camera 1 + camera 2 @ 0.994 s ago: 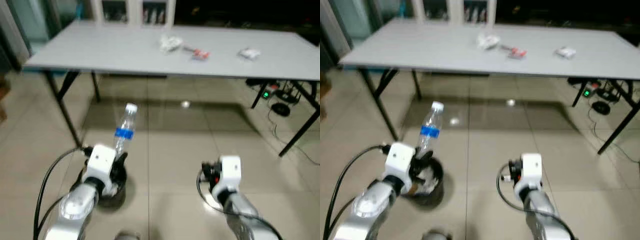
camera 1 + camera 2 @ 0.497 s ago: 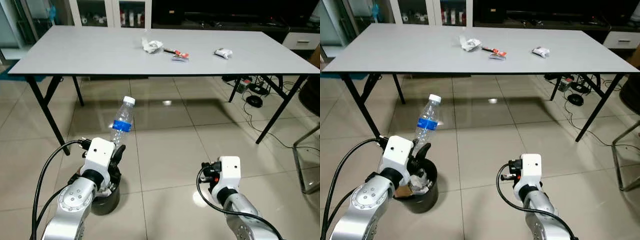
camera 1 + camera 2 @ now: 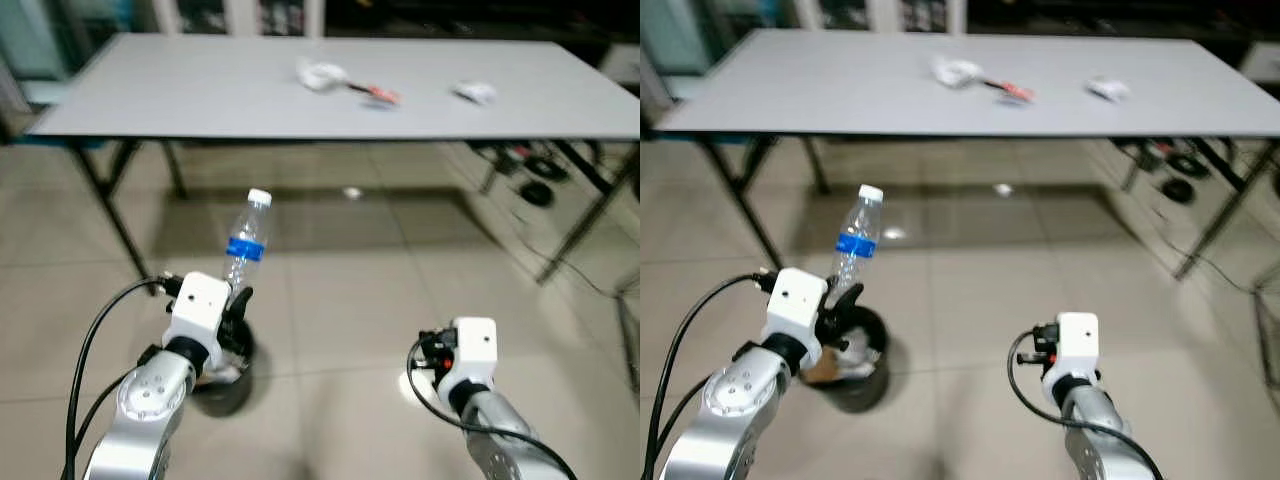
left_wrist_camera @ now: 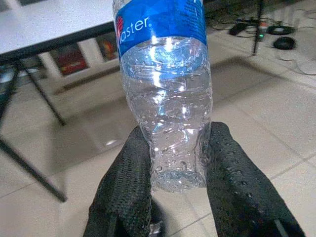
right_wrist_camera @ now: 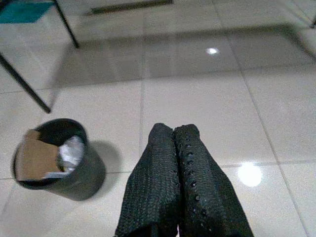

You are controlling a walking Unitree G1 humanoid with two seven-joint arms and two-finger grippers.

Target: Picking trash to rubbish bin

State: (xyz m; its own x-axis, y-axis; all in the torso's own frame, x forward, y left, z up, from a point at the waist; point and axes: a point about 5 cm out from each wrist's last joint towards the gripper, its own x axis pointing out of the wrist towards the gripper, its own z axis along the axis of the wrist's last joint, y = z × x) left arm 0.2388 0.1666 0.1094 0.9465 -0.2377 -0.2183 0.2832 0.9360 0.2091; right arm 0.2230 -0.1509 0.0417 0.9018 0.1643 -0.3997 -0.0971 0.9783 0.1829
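A clear plastic water bottle (image 3: 244, 246) with a blue label and white cap stands upright in my left gripper (image 4: 177, 148), which is shut on its lower end. Both black fingers (image 4: 129, 187) press its sides. The bottle hangs high above a round black rubbish bin (image 3: 855, 365) on the tiled floor, which holds cardboard and crumpled paper (image 5: 47, 155). My right gripper (image 5: 174, 143) is shut with nothing in it, high over the floor to the right of the bin. On the grey table (image 3: 200, 100) lie a crumpled white wrapper (image 3: 322, 73), a red-and-white packet (image 3: 378, 95) and another white wrapper (image 3: 474, 92).
The table's black legs (image 3: 120, 215) stand just behind the bin. Cables and a power strip (image 3: 530, 165) lie on the floor under the table's right end. Cabinets (image 3: 240, 15) line the back wall. Open tiled floor spreads between my arms.
The whole picture has shifted and blurred, so the camera has moved. My left gripper still holds the bottle over the bin, and the right arm keeps its pose.
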